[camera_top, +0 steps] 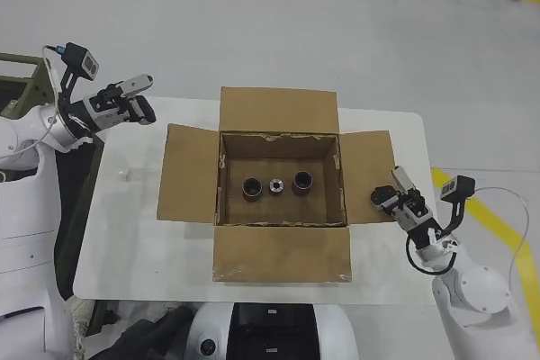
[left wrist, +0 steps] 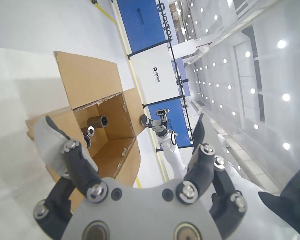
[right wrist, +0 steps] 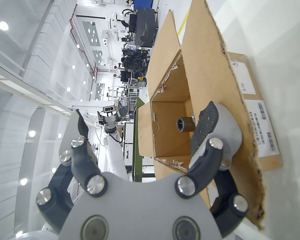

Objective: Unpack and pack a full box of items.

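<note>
An open cardboard box (camera_top: 279, 110) stands mid-table with all flaps folded out. On its floor lie a dark cylinder (camera_top: 251, 187), a small silver ring (camera_top: 276, 186) and a second dark cylinder (camera_top: 303, 182). My left gripper (camera_top: 147, 97) hovers open and empty off the table's far left corner, facing the box (left wrist: 90, 76); past its fingers I see a cylinder (left wrist: 98, 121) and the ring (left wrist: 90, 130). My right gripper (camera_top: 381, 195) is open and empty over the box's right flap (right wrist: 205, 63), with one cylinder (right wrist: 185, 124) visible inside.
The white table (camera_top: 117, 225) has bare room left of the box and a narrow strip on its right. A green frame (camera_top: 9, 90) stands beyond the table's left edge. A yellow floor line (camera_top: 486, 216) runs on the right.
</note>
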